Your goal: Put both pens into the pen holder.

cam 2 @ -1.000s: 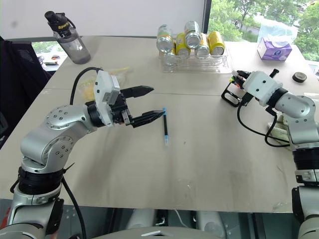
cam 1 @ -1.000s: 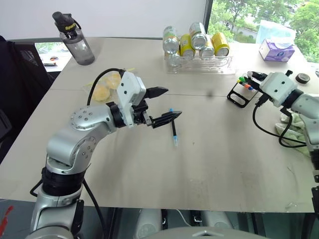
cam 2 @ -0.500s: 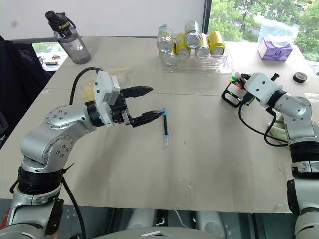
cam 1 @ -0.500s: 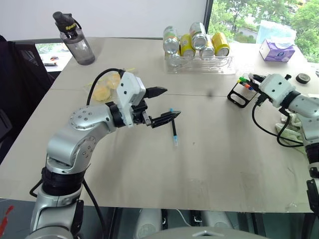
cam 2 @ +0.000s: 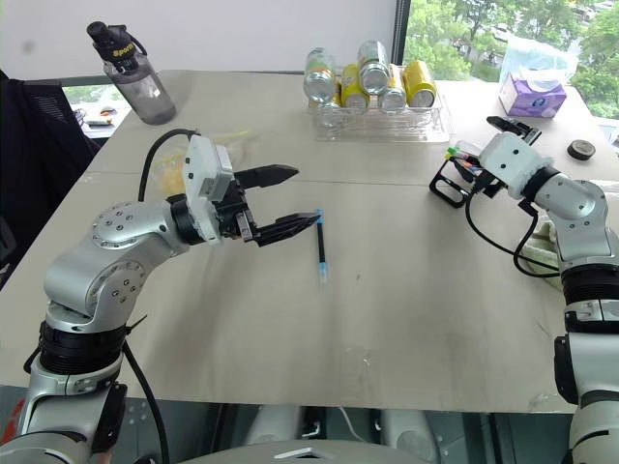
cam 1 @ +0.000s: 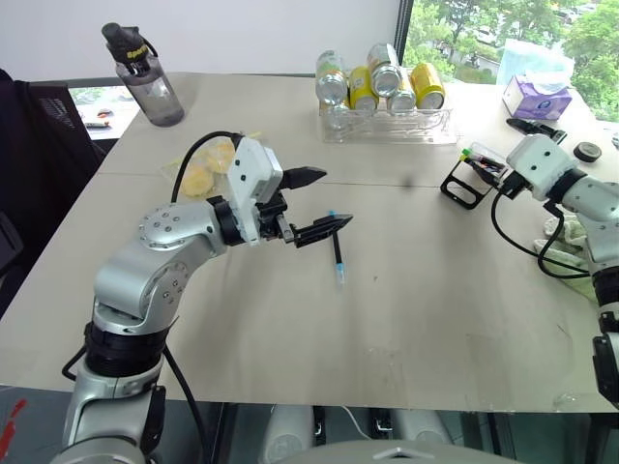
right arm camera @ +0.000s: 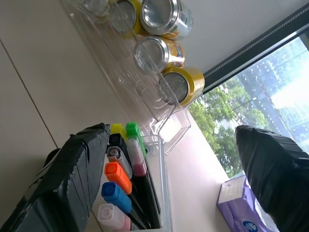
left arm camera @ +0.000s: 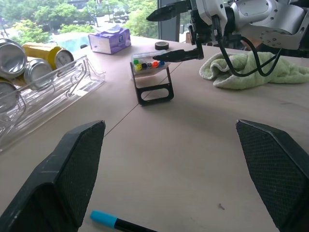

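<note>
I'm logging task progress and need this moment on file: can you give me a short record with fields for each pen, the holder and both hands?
blue-capped pen: lying on the table, beside the left hand
pink-capped pen: standing in the pen holder among other markers
pen holder: on the table, by the right hand
left hand: open, empty, above the table
right hand: open at the holder, gripping nothing
remaining: blue-capped pen

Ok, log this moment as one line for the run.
left gripper: open, above blue-capped pen on table | right gripper: open, at pen holder
</note>
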Action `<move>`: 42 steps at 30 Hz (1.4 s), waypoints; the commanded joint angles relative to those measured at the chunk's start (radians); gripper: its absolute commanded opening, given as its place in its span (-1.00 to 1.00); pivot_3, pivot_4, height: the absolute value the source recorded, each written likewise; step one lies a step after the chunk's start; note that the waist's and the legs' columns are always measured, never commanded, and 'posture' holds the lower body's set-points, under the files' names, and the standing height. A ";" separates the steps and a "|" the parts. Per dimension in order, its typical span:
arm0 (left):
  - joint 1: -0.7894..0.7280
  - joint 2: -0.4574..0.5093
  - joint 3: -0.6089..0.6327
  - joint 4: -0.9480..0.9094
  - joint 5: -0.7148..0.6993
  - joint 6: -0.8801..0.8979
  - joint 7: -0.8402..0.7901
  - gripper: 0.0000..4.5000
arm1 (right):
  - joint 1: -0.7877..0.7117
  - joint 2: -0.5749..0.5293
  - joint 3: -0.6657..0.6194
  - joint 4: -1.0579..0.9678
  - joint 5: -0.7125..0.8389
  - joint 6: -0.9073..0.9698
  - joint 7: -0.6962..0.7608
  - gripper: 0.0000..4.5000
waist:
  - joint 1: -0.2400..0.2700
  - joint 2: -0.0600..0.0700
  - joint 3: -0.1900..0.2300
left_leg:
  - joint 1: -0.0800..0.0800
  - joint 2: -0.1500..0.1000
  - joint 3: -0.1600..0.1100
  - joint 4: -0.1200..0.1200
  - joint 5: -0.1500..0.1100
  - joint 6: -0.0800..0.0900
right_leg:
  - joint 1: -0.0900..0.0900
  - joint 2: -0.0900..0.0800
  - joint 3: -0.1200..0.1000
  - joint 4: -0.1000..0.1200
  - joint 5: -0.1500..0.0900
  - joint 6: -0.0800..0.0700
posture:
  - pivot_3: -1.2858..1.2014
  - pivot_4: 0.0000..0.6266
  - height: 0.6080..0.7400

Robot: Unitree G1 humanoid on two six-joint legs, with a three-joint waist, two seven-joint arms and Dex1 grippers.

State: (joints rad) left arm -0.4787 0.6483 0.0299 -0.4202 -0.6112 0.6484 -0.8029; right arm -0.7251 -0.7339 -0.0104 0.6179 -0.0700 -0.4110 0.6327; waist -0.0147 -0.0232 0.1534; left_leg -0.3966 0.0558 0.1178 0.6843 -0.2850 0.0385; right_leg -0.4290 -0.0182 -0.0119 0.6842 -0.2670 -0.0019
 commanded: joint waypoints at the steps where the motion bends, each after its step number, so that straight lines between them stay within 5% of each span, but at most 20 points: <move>1: 0.003 0.016 0.024 -0.004 0.007 -0.017 -0.003 1.00 | 0.010 0.027 -0.039 -0.160 0.134 0.133 0.075 0.98 | -0.002 0.000 0.000 | 0.000 0.000 0.000 0.000 0.000 0.000 | 0.000 0.000 0.000 0.000 0.000 0.000 | 0.03 -0.52 0.98; 6: 0.093 0.017 0.032 0.044 0.051 -0.031 0.029 1.00 | 0.107 0.076 -0.014 -0.451 0.326 0.461 0.195 0.98 | 0.000 0.001 0.000 | 0.002 0.000 0.000 0.000 0.000 -0.001 | 0.000 0.000 0.001 0.004 0.000 0.000 | 0.03 -0.52 0.98; 13: 0.147 -0.121 -0.080 0.020 0.177 0.031 0.262 1.00 | 0.280 0.037 -0.054 -0.709 0.602 0.767 0.385 0.98 | 0.021 0.000 0.000 | 0.001 -0.001 -0.001 0.002 0.000 0.001 | 0.000 -0.002 -0.001 0.006 0.000 0.000 | 0.03 -0.52 0.98; 19: 0.099 -0.290 -0.119 0.071 0.235 0.155 0.465 1.00 | 0.453 -0.031 -0.109 -0.839 0.721 0.866 0.472 0.98 | 0.030 0.001 -0.001 | 0.002 -0.002 -0.003 0.003 -0.001 0.001 | 0.000 -0.001 -0.001 0.011 0.000 0.000 | 0.03 -0.52 0.98; 25: 0.085 -0.337 -0.239 0.089 0.361 0.263 0.571 1.00 | 0.562 -0.057 -0.157 -0.903 0.745 0.876 0.476 0.98 | 0.019 0.001 -0.001 | 0.003 -0.002 -0.004 0.003 -0.001 0.001 | 0.001 0.000 0.000 0.011 0.000 0.000 | 0.03 -0.52 0.98; 42: 0.006 -0.590 -0.235 0.200 0.470 0.530 0.777 1.00 | 0.730 -0.029 -0.231 -1.004 0.744 0.833 0.403 0.98 | 0.026 0.000 -0.001 | 0.005 -0.003 -0.005 0.003 -0.001 0.001 | 0.003 0.000 0.000 0.010 0.000 0.000 | 0.03 -0.52 0.98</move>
State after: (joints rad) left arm -0.4962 0.0724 -0.2023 -0.2260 -0.1472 1.1170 -0.0409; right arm -0.0008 -0.7646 -0.2046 -0.3527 0.6638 0.4501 1.0382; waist 0.0111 -0.0227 0.1524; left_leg -0.3911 0.0532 0.1127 0.6870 -0.2855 0.0395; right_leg -0.4252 -0.0182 -0.0118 0.6944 -0.2672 -0.0019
